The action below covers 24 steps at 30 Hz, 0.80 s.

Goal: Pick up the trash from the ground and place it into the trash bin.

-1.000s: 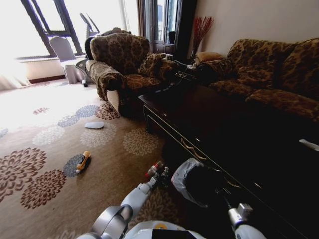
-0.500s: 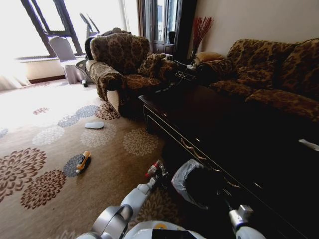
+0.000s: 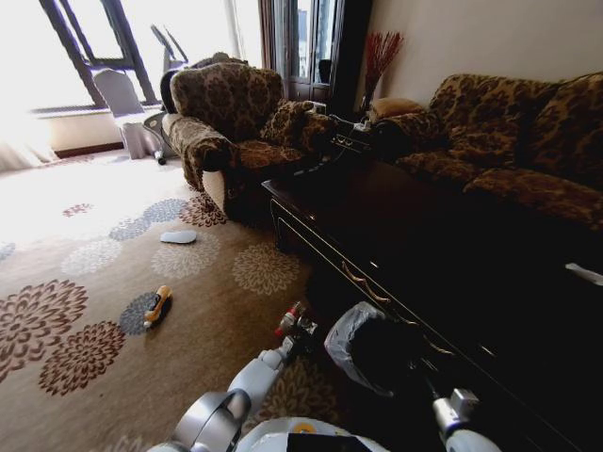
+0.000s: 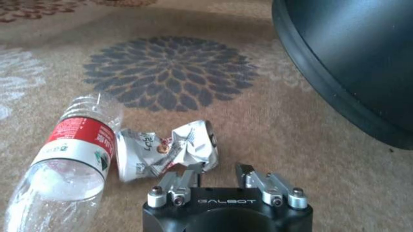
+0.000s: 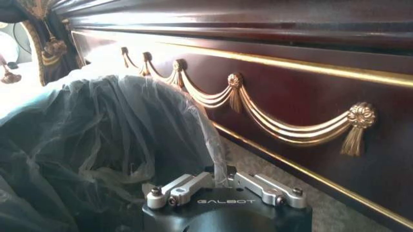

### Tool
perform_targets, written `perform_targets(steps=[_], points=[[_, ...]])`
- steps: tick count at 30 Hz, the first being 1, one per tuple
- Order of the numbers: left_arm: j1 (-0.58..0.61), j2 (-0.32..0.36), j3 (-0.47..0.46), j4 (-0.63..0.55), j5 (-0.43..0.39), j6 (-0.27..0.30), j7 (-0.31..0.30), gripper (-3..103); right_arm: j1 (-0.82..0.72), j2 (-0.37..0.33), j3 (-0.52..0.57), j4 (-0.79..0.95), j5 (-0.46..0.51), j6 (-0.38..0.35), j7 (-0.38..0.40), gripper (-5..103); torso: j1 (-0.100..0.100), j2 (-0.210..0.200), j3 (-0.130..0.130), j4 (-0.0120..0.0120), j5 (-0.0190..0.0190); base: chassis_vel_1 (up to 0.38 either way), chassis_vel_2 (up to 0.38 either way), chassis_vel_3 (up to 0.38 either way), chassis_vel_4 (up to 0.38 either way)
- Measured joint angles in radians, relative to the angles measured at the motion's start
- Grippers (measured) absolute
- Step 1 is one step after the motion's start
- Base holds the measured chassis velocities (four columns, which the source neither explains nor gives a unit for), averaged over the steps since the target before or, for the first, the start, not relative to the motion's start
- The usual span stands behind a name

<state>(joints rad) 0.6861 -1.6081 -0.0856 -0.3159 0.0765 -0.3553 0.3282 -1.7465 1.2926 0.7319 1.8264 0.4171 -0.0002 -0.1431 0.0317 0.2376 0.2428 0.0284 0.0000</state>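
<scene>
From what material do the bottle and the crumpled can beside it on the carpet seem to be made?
The bottle looks like clear thin plastic: you see through it, and it carries a red label. The crumpled can seems thin metal: silvery, shiny, sharply creased.

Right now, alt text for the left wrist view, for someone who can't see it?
The left gripper, jaws open, hangs just above a crumpled silvery can on the flower-patterned carpet. A clear plastic bottle with a red label lies touching the can, and a dark curved rim stands to the other side.

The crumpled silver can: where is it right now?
In the left wrist view the crumpled silver can lies on the carpet just ahead of the open left gripper, against a clear plastic bottle.
</scene>
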Motion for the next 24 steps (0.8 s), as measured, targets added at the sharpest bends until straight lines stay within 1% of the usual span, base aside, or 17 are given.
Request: perform_targets(steps=[1, 2, 5, 7, 10, 11, 13, 14, 15, 16, 17, 18, 19, 20, 21, 22, 24], points=[[0.0, 0.0, 0.0, -0.001, 0.0, -0.001, -0.003, 34, 0.0, 0.0, 0.0, 0.0, 0.0, 0.001, 0.0, 1, 0.0, 0.0, 0.0, 0.0, 0.0, 0.0, 0.0, 0.0, 0.0], [0.0, 0.0, 0.0, -0.001, 0.0, -0.001, -0.003, 34, 0.0, 0.0, 0.0, 0.0, 0.0, 0.001, 0.0, 1, 0.0, 0.0, 0.0, 0.0, 0.0, 0.0, 0.0, 0.0, 0.0], [0.004, 0.0, -0.001, -0.01, -0.001, -0.005, -0.01, 22, 0.0, 0.001, 0.0, 0.0, 0.0, 0.001, 0.0, 1, 0.0, 0.0, 0.0, 0.0, 0.0, 0.0, 0.0, 0.0, 0.0], [0.004, 0.0, -0.001, -0.012, -0.001, -0.006, -0.011, 22, 0.0, 0.0, 0.0, 0.0, 0.0, 0.001, 0.0, 1, 0.0, 0.0, 0.0, 0.0, 0.0, 0.0, 0.0, 0.0, 0.0], [0.008, 0.0, 0.0, -0.025, -0.007, -0.019, -0.019, 11, 0.002, 0.0, -0.002, 0.0, 0.0, 0.001, 0.0, 1, 0.0, 0.0, 0.0, 0.0, 0.0, 0.0, 0.0, 0.0, 0.0], [0.008, 0.0, 0.0, -0.025, -0.007, -0.019, -0.019, 11, 0.002, 0.0, -0.002, 0.0, 0.0, 0.001, 0.0, 1, 0.0, 0.0, 0.0, 0.0, 0.0, 0.0, 0.0, 0.0, 0.0], [0.015, 0.0, 0.005, -0.042, 0.008, -0.036, -0.042, 3, 0.003, 0.0, -0.003, 0.0, 0.0, 0.001, 0.001, 1, 0.0, 0.0, 0.0, 0.0001, 0.0001, 0.0, 0.0, 0.0, 0.0], [0.019, 0.0, 0.01, -0.055, 0.026, -0.049, -0.056, 1, 0.003, 0.0, -0.004, 0.0, 0.0, 0.001, 0.004, 1, 0.0, 0.0, 0.0, 0.0001, 0.0, 0.0, 0.0, 0.0, 0.0], [0.019, 0.0, 0.01, -0.055, 0.026, -0.049, -0.056, 1, 0.003, 0.0, -0.004, 0.0, 0.0, 0.001, 0.004, 1, 0.0, 0.0, 0.0, 0.0001, 0.0, 0.0, 0.0, 0.0, 0.0], [0.022, 0.0, 0.012, -0.064, 0.045, -0.064, -0.065, 1, 0.003, 0.0, -0.004, 0.001, 0.0, -0.001, 0.008, 1, 0.0, 0.0, 0.0, 0.0001, 0.0, 0.0, 0.0, 0.0, 0.0], [0.025, 0.0, 0.015, -0.08, 0.101, -0.094, -0.084, 4, 0.003, -0.003, -0.005, 0.003, 0.001, -0.008, 0.014, 1, 0.0, 0.0, 0.0, 0.0, 0.0001, 0.0, 0.0, 0.0, 0.0], [0.029, 0.0, 0.016, -0.093, 0.143, -0.106, -0.103, 4, 0.003, -0.005, -0.005, 0.003, 0.001, -0.008, 0.016, 1, 0.0, 0.0, 0.0, 0.0, 0.0, 0.0, 0.0, 0.0, 0.0], [0.029, 0.0, 0.016, -0.093, 0.143, -0.106, -0.103, 4, 0.003, -0.005, -0.005, 0.003, 0.001, -0.008, 0.016, 1, 0.0, 0.0, 0.0, 0.0, 0.0, 0.0, 0.0, 0.0, 0.0], [0.031, 0.0, 0.017, -0.103, 0.168, -0.111, -0.114, 10, 0.004, -0.006, -0.005, 0.004, 0.002, -0.008, 0.017, 1, 0.0, 0.0, 0.0, 0.0001, 0.0, 0.0, 0.0, 0.0, 0.0], [0.028, 0.0, 0.019, -0.112, 0.211, -0.119, -0.129, 15, 0.005, -0.01, -0.005, 0.004, 0.005, -0.009, 0.016, 1, 0.0, 0.0, 0.0, 0.0001, -0.0001, 0.0, 0.0, 0.0, 0.0], [0.028, 0.0, 0.019, -0.112, 0.211, -0.119, -0.129, 15, 0.005, -0.01, -0.005, 0.004, 0.005, -0.009, 0.016, 1, 0.0, 0.0, 0.0, 0.0001, -0.0001, 0.0, 0.0, 0.0, 0.0], [0.005, 0.0, 0.019, -0.102, 0.256, -0.126, -0.134, 26, 0.007, -0.012, -0.005, 0.004, 0.009, -0.018, 0.01, 1, 0.0, 0.0, 0.0, 0.0, 0.0, 0.0, 0.0, 0.0, 0.0]])
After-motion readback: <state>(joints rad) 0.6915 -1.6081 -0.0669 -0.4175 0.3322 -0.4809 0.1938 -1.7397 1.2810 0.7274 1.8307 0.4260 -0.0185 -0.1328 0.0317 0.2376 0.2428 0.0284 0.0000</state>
